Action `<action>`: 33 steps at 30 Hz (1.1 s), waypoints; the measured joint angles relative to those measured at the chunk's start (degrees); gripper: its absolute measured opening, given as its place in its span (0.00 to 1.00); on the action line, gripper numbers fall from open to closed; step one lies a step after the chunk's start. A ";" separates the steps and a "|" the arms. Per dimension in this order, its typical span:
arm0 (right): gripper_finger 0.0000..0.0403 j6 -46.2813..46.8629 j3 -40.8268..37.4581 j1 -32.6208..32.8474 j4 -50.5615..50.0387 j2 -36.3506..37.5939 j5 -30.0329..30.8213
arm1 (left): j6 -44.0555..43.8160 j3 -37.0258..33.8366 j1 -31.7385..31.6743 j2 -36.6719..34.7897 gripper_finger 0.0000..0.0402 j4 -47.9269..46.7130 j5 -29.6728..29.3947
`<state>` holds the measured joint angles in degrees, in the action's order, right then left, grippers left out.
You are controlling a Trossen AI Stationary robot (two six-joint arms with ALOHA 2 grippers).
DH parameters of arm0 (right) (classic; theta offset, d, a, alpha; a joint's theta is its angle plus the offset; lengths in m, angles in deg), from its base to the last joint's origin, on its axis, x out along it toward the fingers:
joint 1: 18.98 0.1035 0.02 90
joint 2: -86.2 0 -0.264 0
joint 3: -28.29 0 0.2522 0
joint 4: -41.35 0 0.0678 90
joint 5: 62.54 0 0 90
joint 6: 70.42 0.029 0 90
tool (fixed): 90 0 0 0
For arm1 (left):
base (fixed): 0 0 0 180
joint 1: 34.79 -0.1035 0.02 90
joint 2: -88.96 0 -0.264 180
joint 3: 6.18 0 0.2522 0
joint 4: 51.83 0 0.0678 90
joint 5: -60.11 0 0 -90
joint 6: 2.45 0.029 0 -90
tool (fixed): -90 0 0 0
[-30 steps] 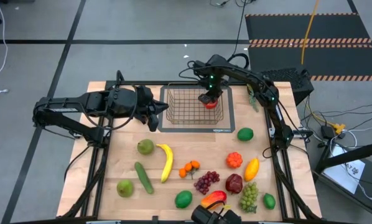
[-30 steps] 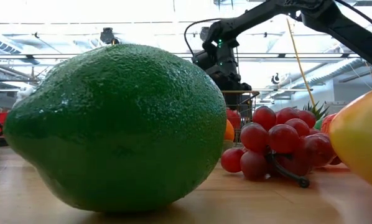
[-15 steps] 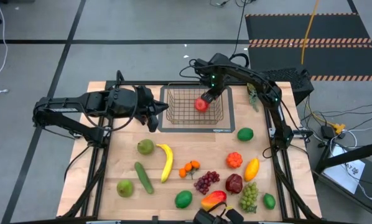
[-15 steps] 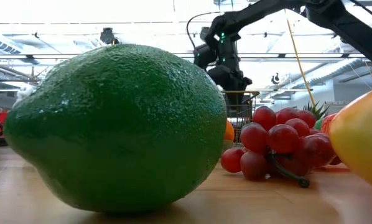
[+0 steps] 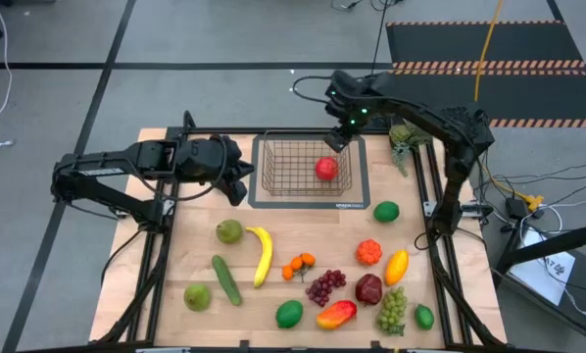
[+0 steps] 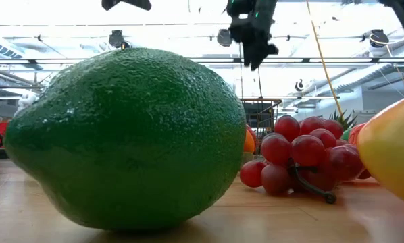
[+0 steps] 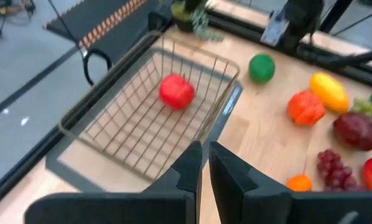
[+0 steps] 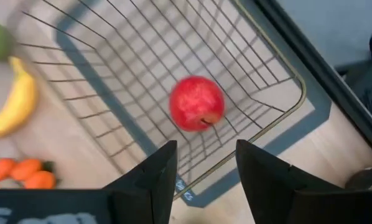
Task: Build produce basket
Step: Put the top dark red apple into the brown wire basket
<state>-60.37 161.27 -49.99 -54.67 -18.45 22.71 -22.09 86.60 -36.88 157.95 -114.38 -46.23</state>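
**Operator:** Report the state of the right gripper (image 5: 336, 137).

**Technician:** In the high view it hangs at upper centre, above the far rim of the basket (image 5: 273, 167). Its fingers (image 8: 155, 174) stand parted with nothing between them. A red apple (image 5: 325, 169) lies loose on the mesh floor, toward the right of the basket, apart from the gripper. In the right wrist view the apple (image 8: 197, 103) shows in the gap between the two fingers, well below them.

**Operator:** And the left gripper (image 5: 238, 188)?

**Technician:** It waits left of centre, just beside the basket's left wall, clenched on nothing. The left wrist view shows the two fingers (image 7: 187, 171) pressed nearly together.

**Operator:** Which step is in hand?

**Technician:** Judged from the layout: one piece is deposited and the right arm is clear above it. The apple is the only piece in the basket, so the task is at an early stage.

**Operator:** What does the next move call for?

**Technician:** Selecting another piece from the lower half of the table. The lime (image 5: 386, 211) at centre right lies nearest the right arm. The banana (image 5: 263, 255) and pear (image 5: 229, 231) at centre left suit the left arm. The chosen gripper must descend with its fingers parted and straddle the piece. The round pieces may roll if nudged off-centre.
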 joint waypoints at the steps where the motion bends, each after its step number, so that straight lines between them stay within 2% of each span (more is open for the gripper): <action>1: 0.40 0.71 0.00 0.43 0.43 1.27 0.02 | -0.02 0.00 -0.53 0.00 0.08 -0.74 0.81; 8: 0.40 6.19 0.00 5.17 3.57 8.48 0.18 | -2.62 0.00 -2.50 0.00 0.08 -5.19 7.78; 14: 0.40 11.59 0.00 11.15 7.15 12.52 1.00 | -5.60 0.00 -2.44 0.00 0.08 -12.00 7.88; 25: 0.40 18.31 0.00 21.14 9.63 14.24 7.81 | -12.22 0.00 -2.44 0.00 0.08 -30.16 7.33; 33: 0.40 17.72 0.00 24.14 9.64 14.06 7.93 | -13.91 -0.09 -2.84 0.00 0.08 -33.88 7.26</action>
<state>-42.65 161.27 -25.85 -45.03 -4.39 30.64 -36.00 86.51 -39.72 157.95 -148.26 -38.97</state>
